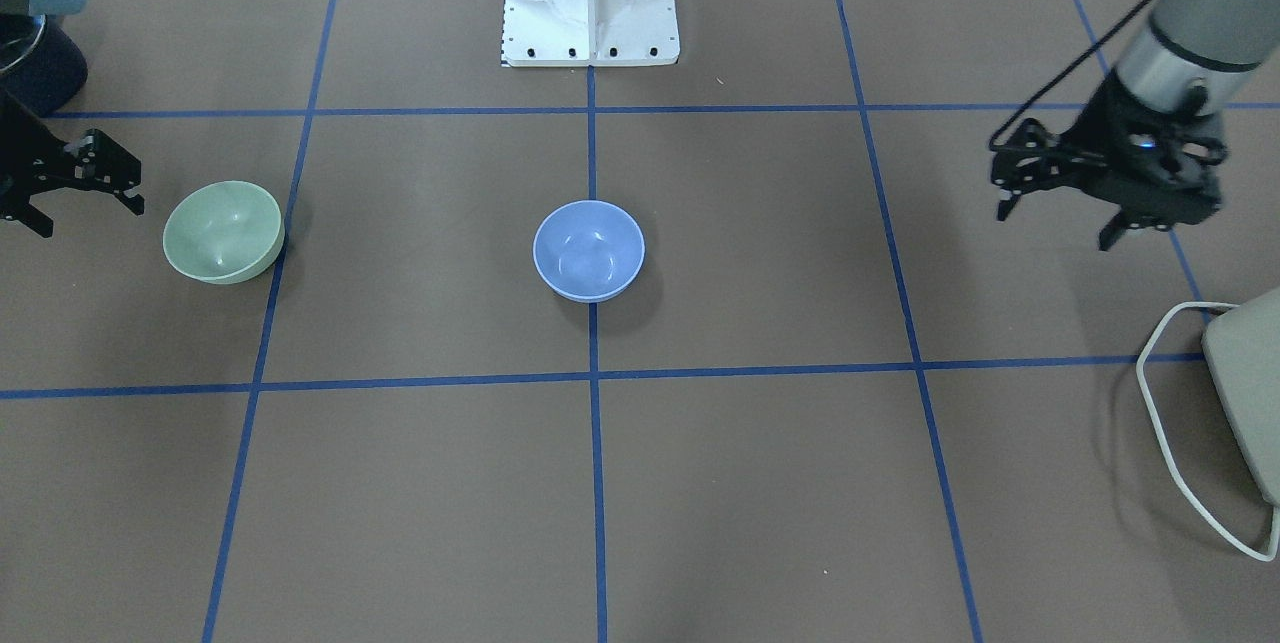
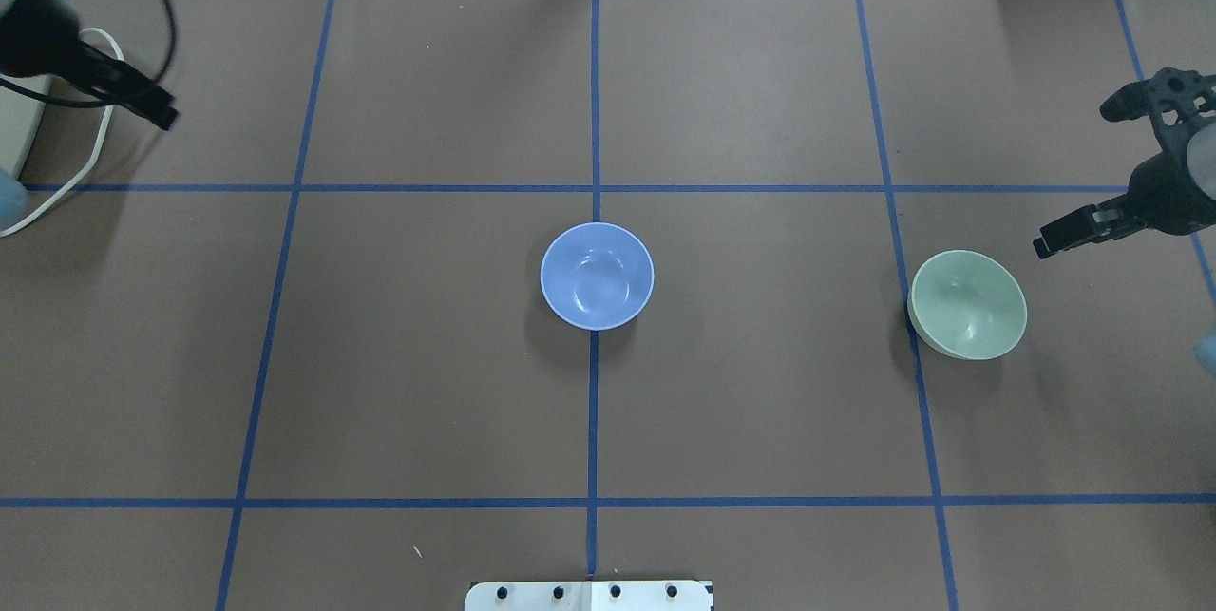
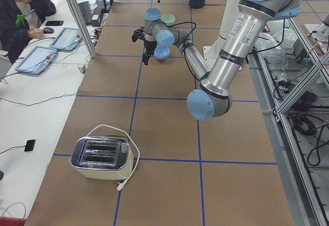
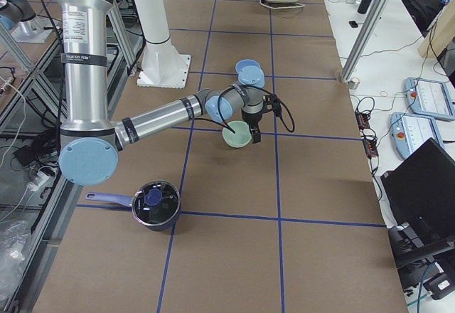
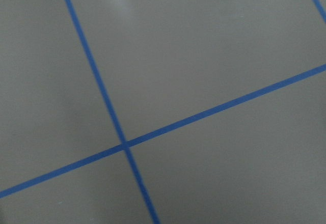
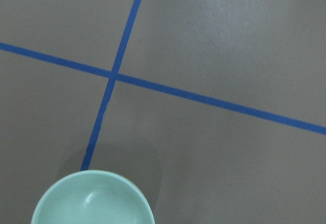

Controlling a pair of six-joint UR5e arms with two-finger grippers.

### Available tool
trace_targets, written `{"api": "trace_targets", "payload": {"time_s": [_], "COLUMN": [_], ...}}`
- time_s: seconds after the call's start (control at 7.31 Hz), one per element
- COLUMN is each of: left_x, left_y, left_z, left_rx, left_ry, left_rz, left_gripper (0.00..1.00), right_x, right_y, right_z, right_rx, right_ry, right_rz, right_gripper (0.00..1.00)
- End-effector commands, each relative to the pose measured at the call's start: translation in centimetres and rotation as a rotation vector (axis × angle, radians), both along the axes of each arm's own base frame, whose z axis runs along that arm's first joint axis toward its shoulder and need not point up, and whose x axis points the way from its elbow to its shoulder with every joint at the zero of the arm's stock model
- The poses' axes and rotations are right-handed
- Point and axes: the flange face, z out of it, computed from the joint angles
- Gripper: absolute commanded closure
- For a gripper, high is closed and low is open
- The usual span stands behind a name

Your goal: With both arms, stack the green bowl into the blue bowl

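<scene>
The green bowl point(image 1: 223, 231) stands on the brown table point(image 1: 760, 483) at the robot's right side, well apart from the blue bowl point(image 1: 588, 251), which sits on a blue tape line point(image 1: 597, 463) in the middle. The right gripper point(image 1: 88, 208) hangs near the green bowl with fingers spread wide and empty, its body cut off by the picture edge. The left gripper point(image 1: 1055, 226), far from both bowls, is also spread wide and empty. The right wrist view shows only the top part of the green bowl.
</scene>
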Motion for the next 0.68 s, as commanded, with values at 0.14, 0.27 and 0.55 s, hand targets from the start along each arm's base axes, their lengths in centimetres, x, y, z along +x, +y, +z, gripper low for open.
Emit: {"api": "trace_targets", "payload": {"time_s": [0.14,0.27,0.55], "left_x": [-15.1,-18.2,-20.9], "left_y": [-2.1,-0.8,2.4], "left_z": [11.1,13.9,18.9], "left_rx": [0.094,0.081,-0.030], "left_ry": [-0.095,-0.108,-0.102], "left_rz": [0.112,0.107,0.093], "left_gripper": [0.02,0.02,0.02], "right_x": [-3.0,-4.4,-5.4], "right_y": [1.8,1.9,2.3], "right_z": [2.9,3.8,3.9], "right_rx": [0.007,0.022,0.032], "right_ry": [0.006,-0.003,-0.023], "right_rz": [-0.027,-0.007,0.003], "right_gripper": [0.07,0.07,0.06]}}
